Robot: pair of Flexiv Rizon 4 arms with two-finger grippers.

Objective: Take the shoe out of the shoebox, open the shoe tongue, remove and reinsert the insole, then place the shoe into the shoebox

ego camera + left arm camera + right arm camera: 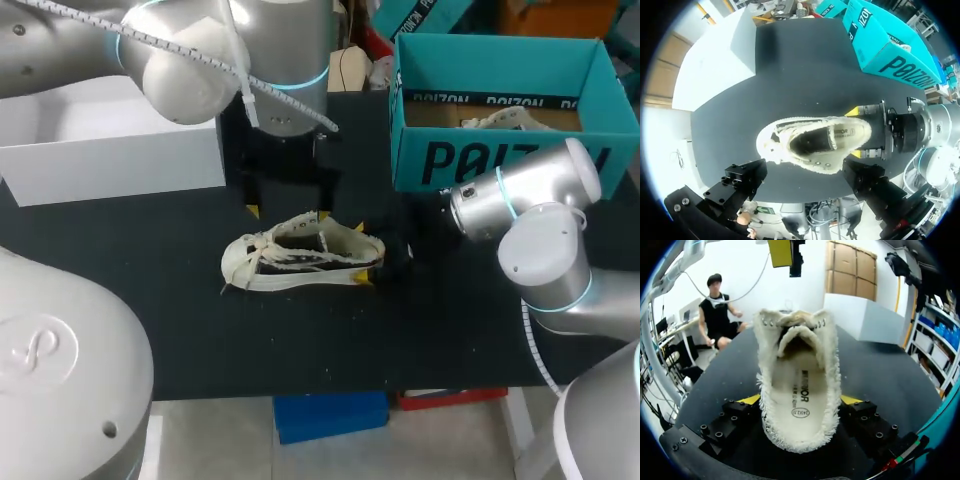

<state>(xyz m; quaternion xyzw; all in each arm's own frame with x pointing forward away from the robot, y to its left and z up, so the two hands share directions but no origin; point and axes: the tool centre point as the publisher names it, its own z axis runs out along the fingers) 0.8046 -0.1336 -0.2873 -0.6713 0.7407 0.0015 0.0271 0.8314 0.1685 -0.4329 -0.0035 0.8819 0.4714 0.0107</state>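
- The shoe (300, 262) lies on its sole on the dark surface (180, 330), out in the open and well apart from either box. My guess is it sits there so both arms can get at it.
- The right claw (358, 253) comes in low from the heel end and is clenched on the shoe's heel, a yellow tip pressed to each side. This looks like a steadying hold, keeping the shoe from sliding while the other arm works from above.
- The insole (799, 390) lies flat inside the shoe, its printed face visible through the wide mouth. Whether it has already been out and back I cannot tell.
- The left claw (804, 169) hangs above the shoe's opening, fingers spread wide and touching nothing. It seems placed for a straight descent into the mouth.
- At the far right of the surface stands the teal shoebox (500, 165), open at the top, with something pale inside; the shoe should end up there.
- At the far left sits a white box (110, 165).
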